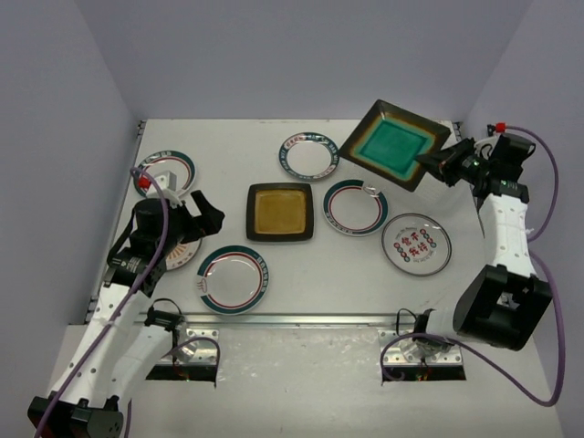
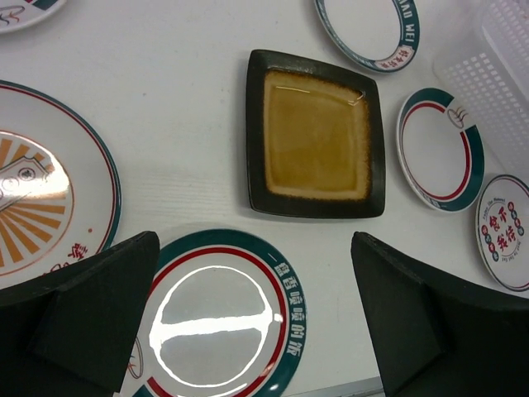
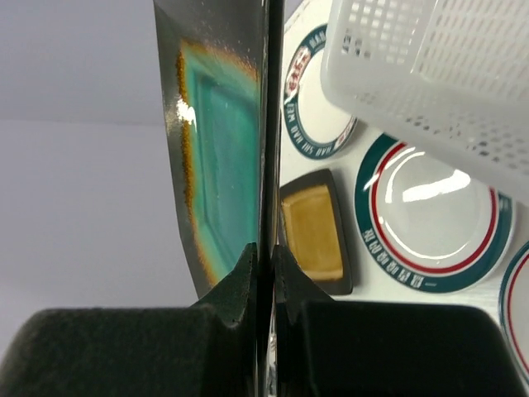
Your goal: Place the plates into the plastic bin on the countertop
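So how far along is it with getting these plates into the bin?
Barely started; nothing looks binned yet. The right gripper holds the teal square plate lifted near the plastic bin. Seven other plates lie on the countertop, and the left gripper hovers open over them.

The top external camera looks steeply down from above and behind the arm bases, far enough back to hold the whole countertop (image 1: 356,274). The left wrist camera faces almost straight down past the left gripper (image 2: 254,248), close over the amber square plate (image 2: 316,135). The right wrist camera sights along the right gripper (image 3: 263,256), very near the teal square plate (image 3: 223,165), seen edge-on, and the plastic bin (image 3: 446,74). All three views share the amber square plate.
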Robot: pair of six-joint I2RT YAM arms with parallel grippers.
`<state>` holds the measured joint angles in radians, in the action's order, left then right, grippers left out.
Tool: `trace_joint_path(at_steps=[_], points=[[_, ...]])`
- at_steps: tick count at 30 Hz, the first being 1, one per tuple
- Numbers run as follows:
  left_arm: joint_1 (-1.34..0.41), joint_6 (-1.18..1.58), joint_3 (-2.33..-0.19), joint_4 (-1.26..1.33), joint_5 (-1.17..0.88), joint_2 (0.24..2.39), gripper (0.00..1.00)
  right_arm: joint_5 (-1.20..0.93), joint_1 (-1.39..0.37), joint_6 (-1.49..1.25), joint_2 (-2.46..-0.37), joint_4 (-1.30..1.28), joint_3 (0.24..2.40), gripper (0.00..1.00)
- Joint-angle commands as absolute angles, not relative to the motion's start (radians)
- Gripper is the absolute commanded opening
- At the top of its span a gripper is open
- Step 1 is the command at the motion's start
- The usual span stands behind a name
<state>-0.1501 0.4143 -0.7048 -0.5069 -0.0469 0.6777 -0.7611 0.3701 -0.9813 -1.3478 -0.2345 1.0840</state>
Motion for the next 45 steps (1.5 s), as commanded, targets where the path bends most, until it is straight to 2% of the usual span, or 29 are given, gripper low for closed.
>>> trace_joint_path(at_steps=[1,6,10,19,31,38,42,45], points=[[-0.152,0.403,-0.712,-0.445,-0.054,0.628,1.0,-0.759,0.41,-0.923,-1.415,-0.238,1.275,0.0],[-0.16,0.422,-0.701,-0.448,-0.02,0.546,1.0,-0.675,0.42,-0.878,-1.579,-0.271,1.407,0.0],[-0.219,0.43,-0.692,-0.444,-0.006,0.499,1.0,-0.574,0.42,-0.873,-1.621,-0.248,1.416,0.0],[-0.228,0.428,-0.692,-0.445,-0.023,0.524,1.0,-0.396,0.406,-0.866,-1.707,-0.247,1.506,0.0],[-0.235,0.428,-0.693,-0.445,-0.018,0.514,1.0,-0.365,0.327,-0.784,-1.898,-0.362,1.666,0.0],[-0.235,0.423,-0.695,-0.445,-0.026,0.529,1.0,-0.303,0.311,-0.821,-1.916,-0.379,1.628,0.0],[-0.235,0.423,-0.695,-0.444,-0.022,0.527,1.0,-0.271,0.301,-0.847,-1.924,-0.355,1.588,0.19],[-0.233,0.423,-0.695,-0.445,-0.023,0.527,1.0,-0.259,0.293,-0.84,-1.957,-0.387,1.619,0.25]])
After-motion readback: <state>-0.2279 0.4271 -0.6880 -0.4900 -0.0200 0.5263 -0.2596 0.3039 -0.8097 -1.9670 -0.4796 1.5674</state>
